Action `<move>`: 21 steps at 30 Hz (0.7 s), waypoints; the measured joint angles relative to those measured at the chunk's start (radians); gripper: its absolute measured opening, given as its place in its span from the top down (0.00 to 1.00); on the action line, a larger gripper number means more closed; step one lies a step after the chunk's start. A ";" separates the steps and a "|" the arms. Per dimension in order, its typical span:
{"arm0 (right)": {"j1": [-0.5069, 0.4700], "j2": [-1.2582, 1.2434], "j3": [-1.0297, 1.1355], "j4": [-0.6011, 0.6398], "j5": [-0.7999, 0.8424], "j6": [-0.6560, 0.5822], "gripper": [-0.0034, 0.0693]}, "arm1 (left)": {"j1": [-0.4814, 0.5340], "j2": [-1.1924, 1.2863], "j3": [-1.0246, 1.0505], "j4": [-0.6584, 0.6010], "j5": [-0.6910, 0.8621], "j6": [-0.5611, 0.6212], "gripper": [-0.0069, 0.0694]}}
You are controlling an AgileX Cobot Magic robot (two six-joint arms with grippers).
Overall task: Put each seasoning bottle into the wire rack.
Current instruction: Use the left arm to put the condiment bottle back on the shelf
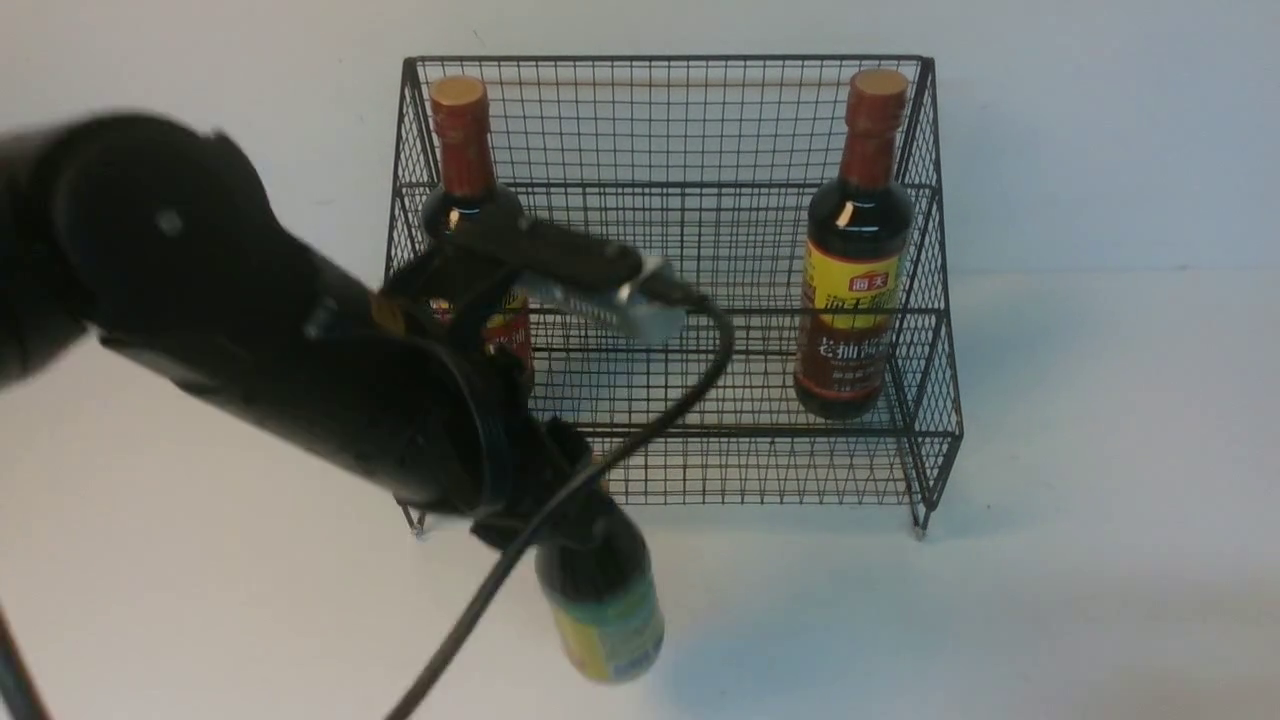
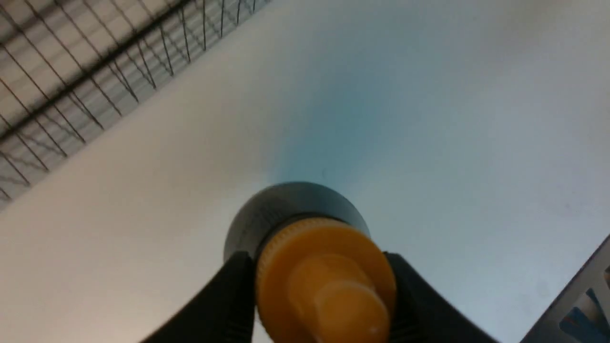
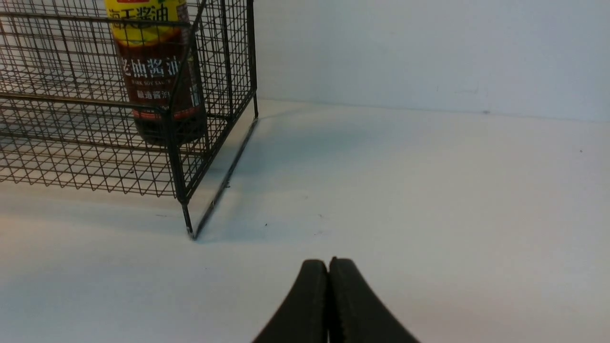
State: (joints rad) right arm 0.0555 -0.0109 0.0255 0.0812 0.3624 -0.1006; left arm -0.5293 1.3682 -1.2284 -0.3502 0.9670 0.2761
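While steeply downward before the wire rack (image 1: pixel 925 180), left claw (image 2: pixel 317 261) tight around short bottle (image 1: pixel 606 612).

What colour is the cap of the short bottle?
Orange-yellow cap; the left wrist view shows it best.

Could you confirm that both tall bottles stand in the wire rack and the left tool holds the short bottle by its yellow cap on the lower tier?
Not quite: the front view shows the short bottle outside the wire rack, in front of it. Both tall bottles do stand in the rack, and the left tool does hold its yellow cap.
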 joint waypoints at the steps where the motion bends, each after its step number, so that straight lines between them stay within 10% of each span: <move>1: 0.000 0.000 0.000 0.000 0.000 0.000 0.97 | 0.000 -0.002 -0.046 0.018 0.008 -0.004 0.53; 21: 0.000 0.000 0.000 0.000 0.000 0.000 0.97 | 0.000 0.189 -0.216 0.183 -0.216 -0.049 0.53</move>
State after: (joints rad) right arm 0.0555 -0.0109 0.0255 0.0812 0.3624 -0.1006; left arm -0.5293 1.5569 -1.4441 -0.1673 0.7515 0.2269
